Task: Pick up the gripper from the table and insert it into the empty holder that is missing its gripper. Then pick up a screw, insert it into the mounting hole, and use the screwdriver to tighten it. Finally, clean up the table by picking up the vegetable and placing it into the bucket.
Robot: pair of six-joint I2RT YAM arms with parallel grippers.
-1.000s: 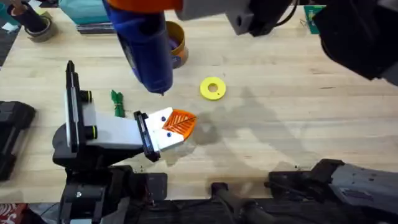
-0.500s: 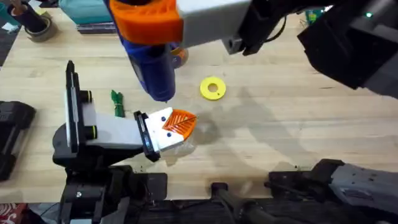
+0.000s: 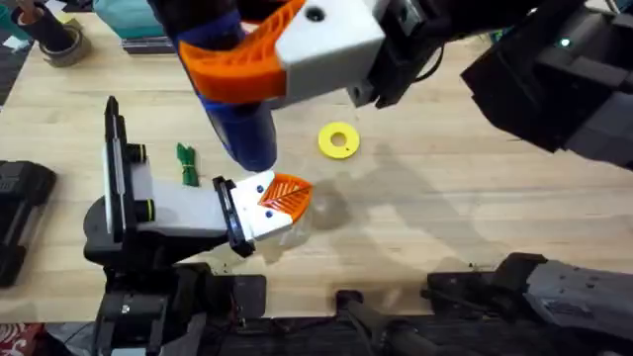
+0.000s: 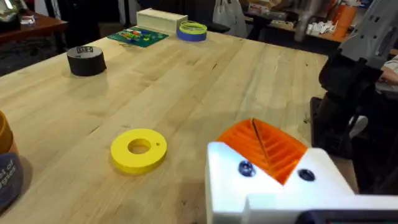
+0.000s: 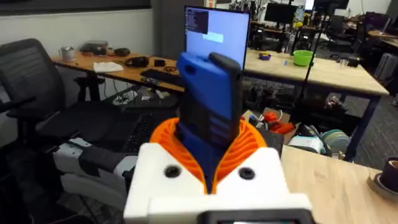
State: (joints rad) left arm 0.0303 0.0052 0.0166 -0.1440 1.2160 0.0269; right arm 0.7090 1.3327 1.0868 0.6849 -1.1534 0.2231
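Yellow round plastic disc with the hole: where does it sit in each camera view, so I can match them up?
Overhead: the yellow round plastic disc lies on the wooden table near the picture's middle, up and right of the wedge.
Left wrist: on the table, nearer the camera than the black tape roll.
Right wrist: not in it.
Shared landmark: the orange ribbed wedge on its white block.

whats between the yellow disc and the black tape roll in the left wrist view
Nothing: bare wooden table runs from the yellow disc to the black tape roll in the left wrist view.
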